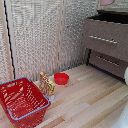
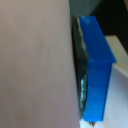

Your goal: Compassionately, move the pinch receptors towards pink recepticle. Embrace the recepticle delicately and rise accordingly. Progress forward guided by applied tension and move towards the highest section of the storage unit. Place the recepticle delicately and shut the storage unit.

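Against beige slatted panels the storage unit [image 1: 106,41] stands with its highest section [image 1: 111,19] open; the wrist view shows a blue fingertip [image 2: 97,70] pressed against the pink recepticle [image 2: 35,65], apparently gripped, so the carry seems under way, with a gentle lowering into that drawer next.

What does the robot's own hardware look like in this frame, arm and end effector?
Little of it shows. In the exterior view only a white rounded bit of the arm appears at the exterior view's right edge. The wrist view shows one bright blue, blocky fingertip with a dark, worn-looking inner pad. No cables or markings are visible.

Beige slatted wall panels [image 1: 37,35], light wooden floor [image 1: 92,97]
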You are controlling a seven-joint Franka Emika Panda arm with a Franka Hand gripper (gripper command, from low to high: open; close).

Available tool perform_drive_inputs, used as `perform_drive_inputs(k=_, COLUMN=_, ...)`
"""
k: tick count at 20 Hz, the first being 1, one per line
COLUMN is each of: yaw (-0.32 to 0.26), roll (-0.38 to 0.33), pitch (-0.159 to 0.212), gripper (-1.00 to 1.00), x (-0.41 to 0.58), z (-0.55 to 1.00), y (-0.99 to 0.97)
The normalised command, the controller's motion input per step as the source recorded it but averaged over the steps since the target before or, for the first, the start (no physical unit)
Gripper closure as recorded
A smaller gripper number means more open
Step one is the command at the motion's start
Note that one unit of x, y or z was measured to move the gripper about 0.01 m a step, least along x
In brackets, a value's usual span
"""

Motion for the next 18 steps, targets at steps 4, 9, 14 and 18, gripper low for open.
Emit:
perform_drive_inputs(k=4, yaw=-0.117, roll=0.010, pitch=-0.025, gripper=1.00, x=-0.249, z=-0.30, y=-0.53)
perform_drive_inputs(k=9, yaw=-0.195, roll=0.008, pitch=-0.076, gripper=1.00, x=-0.305, z=-0.47, y=-0.14)
perform_drive_inputs(k=14, yaw=-0.355, roll=0.011, pitch=-0.029, gripper=1.00, x=-0.096, z=-0.44, y=0.00)
perform_drive_inputs(k=18, yaw=-0.292, roll=0.007, pitch=-0.013, gripper=1.00, x=-0.256, z=-0.37, y=0.01)
